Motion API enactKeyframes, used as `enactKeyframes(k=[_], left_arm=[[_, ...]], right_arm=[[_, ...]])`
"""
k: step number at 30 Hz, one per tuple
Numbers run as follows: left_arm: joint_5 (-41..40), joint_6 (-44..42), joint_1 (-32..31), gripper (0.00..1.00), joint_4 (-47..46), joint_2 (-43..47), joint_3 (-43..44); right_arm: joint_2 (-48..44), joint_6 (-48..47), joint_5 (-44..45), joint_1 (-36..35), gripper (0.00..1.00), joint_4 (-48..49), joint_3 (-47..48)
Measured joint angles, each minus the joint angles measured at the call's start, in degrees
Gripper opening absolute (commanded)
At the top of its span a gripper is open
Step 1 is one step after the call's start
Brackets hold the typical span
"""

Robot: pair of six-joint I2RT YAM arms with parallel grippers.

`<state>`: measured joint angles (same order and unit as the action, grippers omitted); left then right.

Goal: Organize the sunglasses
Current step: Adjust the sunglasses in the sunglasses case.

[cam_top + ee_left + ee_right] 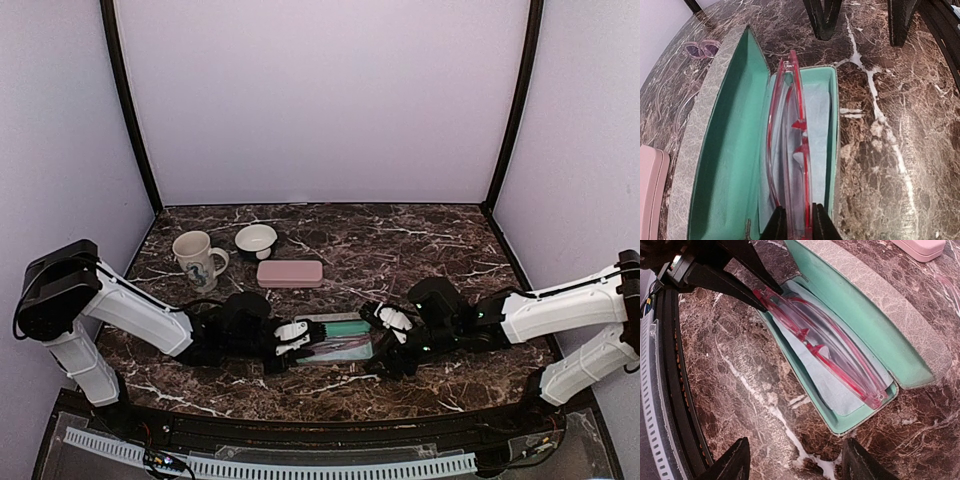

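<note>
Looks roughly halfway to us. Red sunglasses [801,125] already lying in open grey case [715,150], on top of blue cloth [820,115], mid tabletop [440,240]. Left gripper [799,212] clenched on left end of frame, so not let go yet. Right gripper [796,441] spread wide, holding nothing, hovering just right of case. Left to do, our guess: release, shut lid. We also spot pale purple-lensed pair [702,48] loose on far side of case. Pink case [290,273] shut.

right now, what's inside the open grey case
The red-framed sunglasses lie inside on a light-blue cloth, one end pinched by the left gripper. The cloth covers most of the case floor, so anything under it cannot be seen.
</note>
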<state>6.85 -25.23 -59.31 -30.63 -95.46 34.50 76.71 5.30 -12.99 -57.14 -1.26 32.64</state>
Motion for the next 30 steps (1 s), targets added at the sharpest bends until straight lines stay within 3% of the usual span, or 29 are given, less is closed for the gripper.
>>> enactKeyframes(k=[30], left_arm=[[10.32, 3.96, 3.67, 0.12, 7.76, 3.8, 2.14]], right_arm=[[1.6, 1.03, 0.42, 0.0, 0.63, 1.53, -0.85]])
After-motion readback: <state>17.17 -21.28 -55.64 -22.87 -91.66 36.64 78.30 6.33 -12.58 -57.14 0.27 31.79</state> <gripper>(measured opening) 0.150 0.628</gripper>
